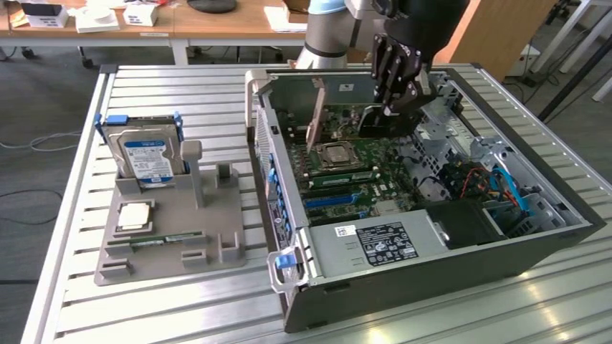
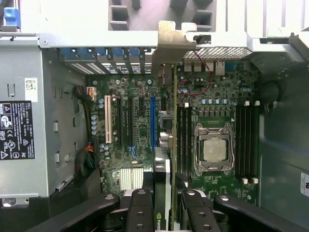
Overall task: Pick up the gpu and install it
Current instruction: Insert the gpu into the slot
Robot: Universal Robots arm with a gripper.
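- The bench (image 1: pixel 172 308) carries everything, so the parts sit flat and steady.
- The case (image 1: pixel 431 279) lies on its side with the lid off. I think this lets the hand come in from above.
- A grey tray (image 1: pixel 215 215) sits beside the case, on the exterior view's left. It keeps spare parts ready, and a drive (image 1: pixel 148 154) stands in it.
- The board (image 2: pixel 130 111) lies flat on the floor of the case with its slots facing up.
- The hand (image 2: pixel 166 203) is still above the case, well clear of the board. It is partly closed, with a finger on each side of the gpu, pinching it.
- The gpu (image 2: pixel 163 169) is in the hand's grip. It stands on its thin edge over the board, between the blue slot (image 2: pixel 152 121) and the chip socket (image 2: pixel 213 147). Held upright like this, its lower edge can meet a slot. It is not pushed in yet.
- Its bracket (image 2: pixel 170 43) is still above the rim of the back wall of the case, so it has yet to come down to the openings.
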